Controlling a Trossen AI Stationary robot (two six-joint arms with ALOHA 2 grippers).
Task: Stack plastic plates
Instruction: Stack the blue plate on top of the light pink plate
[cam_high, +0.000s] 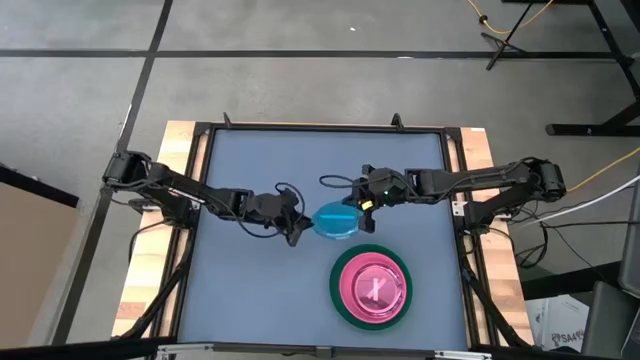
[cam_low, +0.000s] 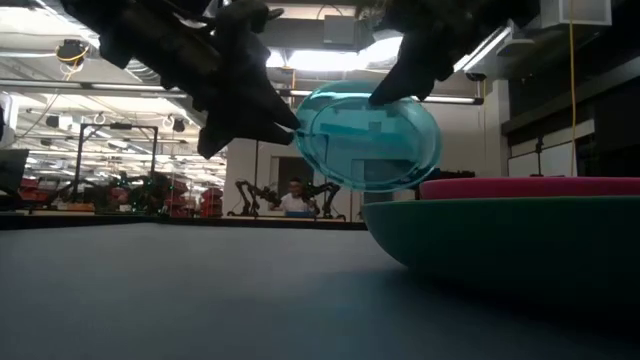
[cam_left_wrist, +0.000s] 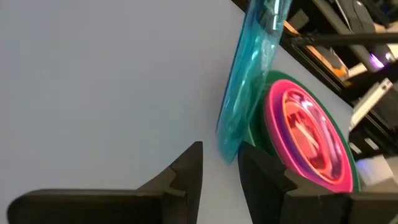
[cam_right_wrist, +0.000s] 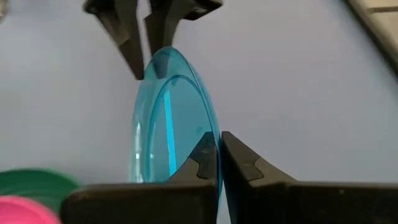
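A small translucent blue plate (cam_high: 335, 221) hangs in the air at the table's middle, steeply tilted and clear of the tabletop in the low view (cam_low: 365, 140). My right gripper (cam_high: 357, 207) is shut on its far-right rim. My left gripper (cam_high: 297, 232) is open at the opposite rim, with the plate's edge (cam_left_wrist: 227, 144) just ahead of the gap between its fingers. Nearer the front edge, a large green plate (cam_high: 341, 305) rests on the table and carries a pink plate (cam_high: 372, 286). My right gripper (cam_right_wrist: 219, 155) pinches the blue plate's rim (cam_right_wrist: 210, 132) between its two fingers, coming from the table's right side and slanting down. The plate is lifted clear and stands tilted on edge. My left gripper (cam_left_wrist: 221, 165): its fingers stand at the opposite rim; whether they touch it I cannot tell.
The green and pink stack (cam_low: 520, 225) sits just near and right of the held plate. The grey tabletop (cam_high: 250, 300) has a raised dark frame (cam_high: 320, 127) around it. Cables lie behind the grippers (cam_high: 338, 182). A person sits far off in the room (cam_low: 295, 200).
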